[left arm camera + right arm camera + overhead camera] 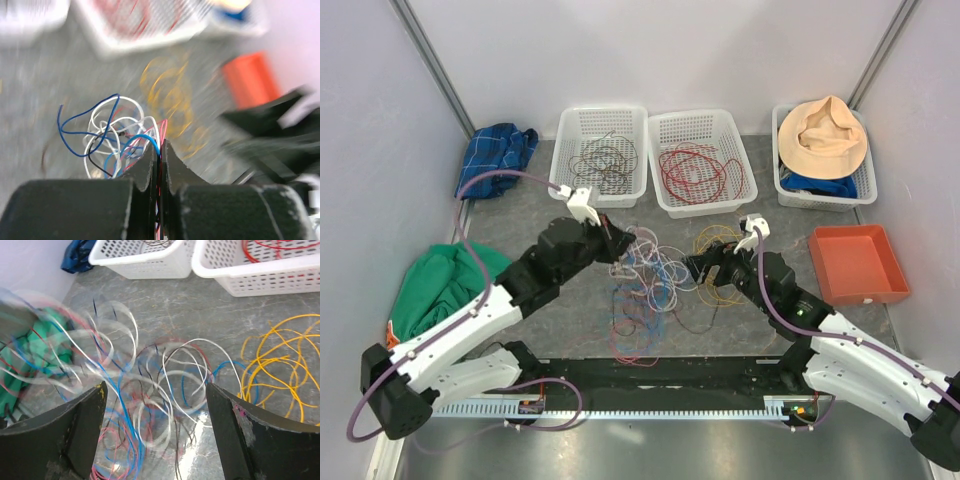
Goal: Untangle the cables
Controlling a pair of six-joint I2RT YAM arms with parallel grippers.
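A tangle of thin cables (645, 285), white, blue, red, pink and dark, hangs from my left gripper between the two arms. My left gripper (617, 244) is shut on several of these cables (161, 150), red, pink and blue strands pinched between the jaws, with loops (107, 130) hanging beyond the tips. My right gripper (698, 268) is wide open and empty beside the tangle; the blurred cables (150, 405) hang below and between its fingers (227, 410). A loose bunch of yellow cables (718, 250) lies by the right gripper and shows in the right wrist view (280, 365).
Three white baskets stand at the back: one with dark cables (601, 160), one with red cables (700, 170), one with a tan hat (822, 135). An orange tray (857, 262) sits right. Blue cloth (495, 148) and green cloth (445, 285) lie left.
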